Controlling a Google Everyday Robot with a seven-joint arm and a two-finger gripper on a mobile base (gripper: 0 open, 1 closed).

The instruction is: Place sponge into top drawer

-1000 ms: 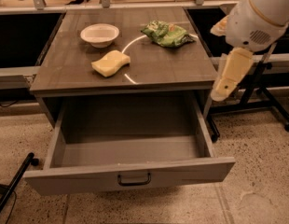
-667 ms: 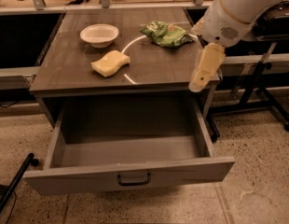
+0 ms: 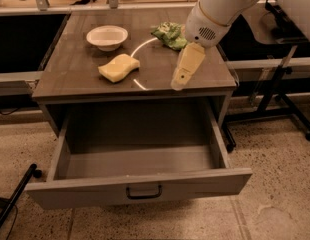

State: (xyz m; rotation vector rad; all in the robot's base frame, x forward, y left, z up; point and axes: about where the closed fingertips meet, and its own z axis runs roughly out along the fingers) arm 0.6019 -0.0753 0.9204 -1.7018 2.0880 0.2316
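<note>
In the camera view, our one view of this moment, the pale yellow foam sponge with wavy sides [image 3: 118, 67] lies flat on the grey-brown wooden worktop [image 3: 70, 76], a little toward 9 o'clock of its middle. The round white bowl [image 3: 107, 36] sits near it at 11 o'clock, apart from it. The crumpled green snack bag [image 3: 170, 35] rests toward the back edge, at about 1 o'clock from the sponge.

The cream-coloured tool [image 3: 180, 78] hangs from the white robot arm [image 3: 220, 9] over the front right part of the worktop, pointing down and toward 7 o'clock. The sponge lies at 9 o'clock from it, well apart. We see nothing held in the tool, and we cannot tell how far open it is.

Below the worktop, at 6 o'clock, the wide grey wooden top drawer [image 3: 200, 180] stands pulled fully out, its small dark metal handle [image 3: 143, 192] at the centre of the front panel. We see nothing inside it.

We judge the sponge to be light, soft and springy. It should give under pressure and not slip, and it will not break. We would take it across its narrow waist, where the wavy sides curve inward, closing gently enough to hold without crushing it flat. Lying low on the worktop, it calls for a descent close to the surface.
</note>
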